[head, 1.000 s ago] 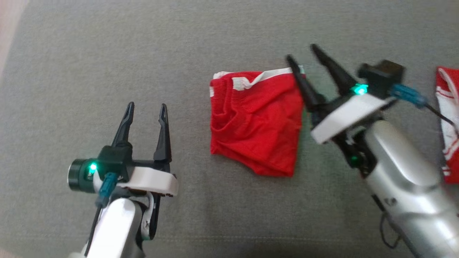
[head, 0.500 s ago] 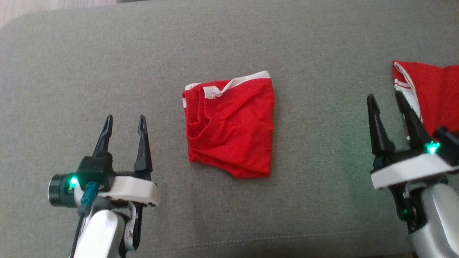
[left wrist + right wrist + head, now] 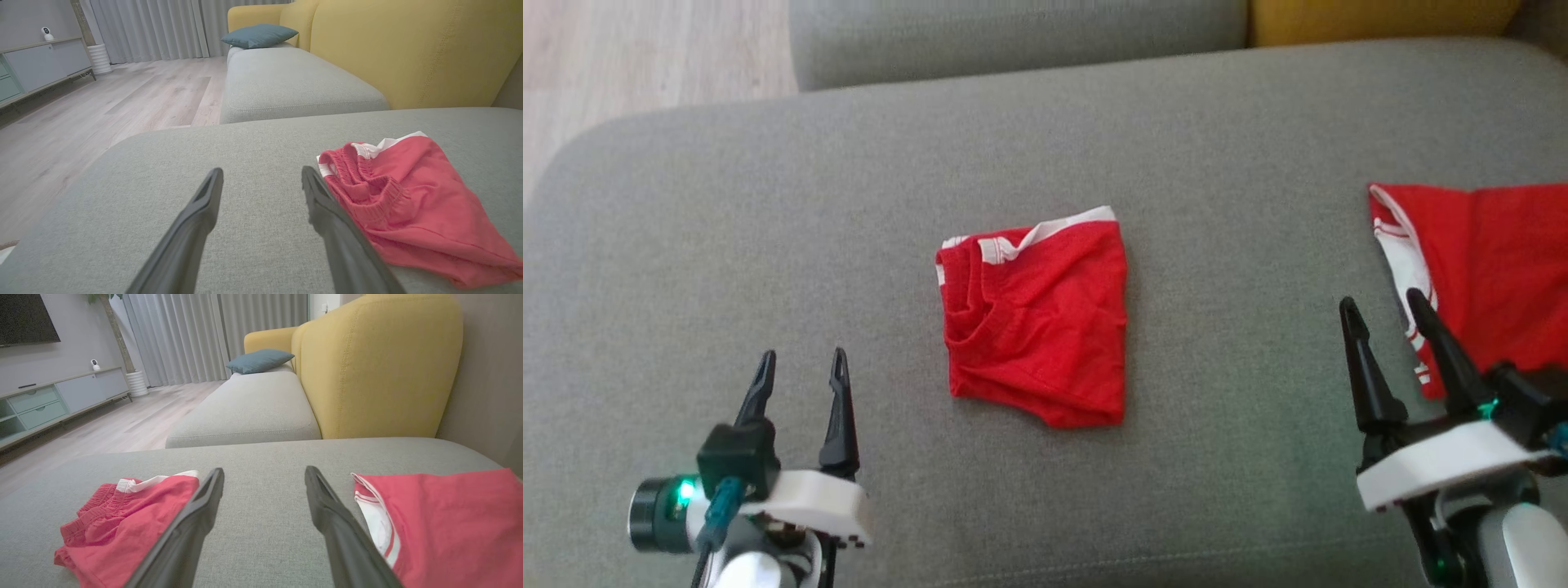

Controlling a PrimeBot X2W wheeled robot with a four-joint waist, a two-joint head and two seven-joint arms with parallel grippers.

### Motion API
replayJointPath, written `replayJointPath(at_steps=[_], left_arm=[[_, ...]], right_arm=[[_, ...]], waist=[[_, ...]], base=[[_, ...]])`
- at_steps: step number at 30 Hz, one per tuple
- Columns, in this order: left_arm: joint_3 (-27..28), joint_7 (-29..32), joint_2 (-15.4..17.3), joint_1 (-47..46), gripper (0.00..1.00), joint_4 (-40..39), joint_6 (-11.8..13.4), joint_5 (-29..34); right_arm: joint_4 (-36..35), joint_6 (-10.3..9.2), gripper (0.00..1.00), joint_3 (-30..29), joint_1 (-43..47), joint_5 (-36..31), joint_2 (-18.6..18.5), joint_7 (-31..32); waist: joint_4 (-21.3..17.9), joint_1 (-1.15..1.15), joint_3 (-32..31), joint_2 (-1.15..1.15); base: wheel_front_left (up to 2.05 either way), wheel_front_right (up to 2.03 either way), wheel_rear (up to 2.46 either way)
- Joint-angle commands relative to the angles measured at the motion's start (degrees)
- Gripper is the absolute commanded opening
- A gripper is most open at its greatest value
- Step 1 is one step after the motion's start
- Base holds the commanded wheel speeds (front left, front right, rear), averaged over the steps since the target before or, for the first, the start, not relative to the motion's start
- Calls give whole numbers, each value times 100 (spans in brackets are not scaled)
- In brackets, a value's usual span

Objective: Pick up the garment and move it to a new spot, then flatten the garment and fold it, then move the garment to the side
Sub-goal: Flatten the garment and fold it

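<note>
Head view: garment (image 3: 1036,318) lies right of left end effector (image 3: 803,356) (apart).

The folded garment (image 3: 1036,318) lies at the middle of the seat cushion (image 3: 768,245), clear of all edges. A second garment (image 3: 1494,278) lies at the right edge. The left gripper (image 3: 803,359) sits near the front-left corner. The right gripper (image 3: 1382,300) sits near the front-right, just beside the second garment. Another cushion (image 3: 1013,33) lies behind.

A red cloth garment (image 3: 1037,318) with white trim and a gathered elastic waistband is seen folded into a compact, roughly square bundle. It is laid flat near the middle of a grey fabric sofa cushion (image 3: 768,245), with the waistband turned leftward and the white trim along the far edge.
</note>
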Motion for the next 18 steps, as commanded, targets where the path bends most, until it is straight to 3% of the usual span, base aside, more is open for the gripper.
replayJointPath(at_steps=[1,18], left_arm=[[229,11,140,-143,100,-237,55,-37],[210,108,272,7,100,-368,150,-41]], right_arm=[[-291,12,100,58,-36,-101,-1,57],[-640,12,100,11,240,-128,138,341]], waist=[[-4,0,-100,0],[-20,0,-247,0]], base=[[0,0,0],[0,0,0]])
